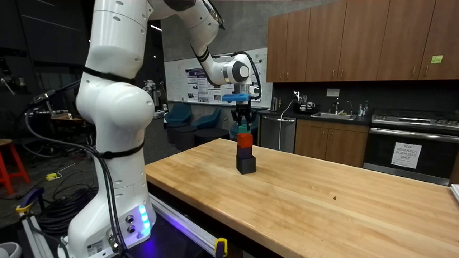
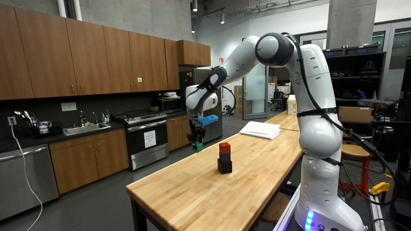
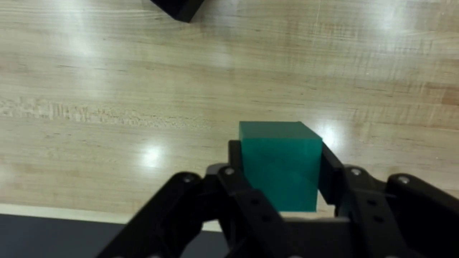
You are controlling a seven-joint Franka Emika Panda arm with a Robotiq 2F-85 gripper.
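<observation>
My gripper (image 3: pixel 279 161) is shut on a green block (image 3: pixel 281 172), with one finger against each side. The green block also shows in both exterior views (image 1: pixel 244 128) (image 2: pixel 197 147), held above the table. A stack stands upright on the table: a red block (image 2: pixel 224 148) on top, a dark purple block (image 2: pixel 224 158) in the middle, a larger black block (image 2: pixel 224 167) at the bottom. In an exterior view the green block is apart from the stack, nearer the table's kitchen-side edge. In the wrist view only a corner of the black block (image 3: pixel 184 10) shows at the top.
The wooden table (image 2: pixel 192 189) has its kitchen-side edge below my gripper in the wrist view. A pile of white papers (image 2: pixel 260 129) lies farther along the table. A small brown speck (image 1: pixel 334 197) is on the tabletop. A sink (image 2: pixel 86 128) and stove (image 2: pixel 141 117) stand beyond.
</observation>
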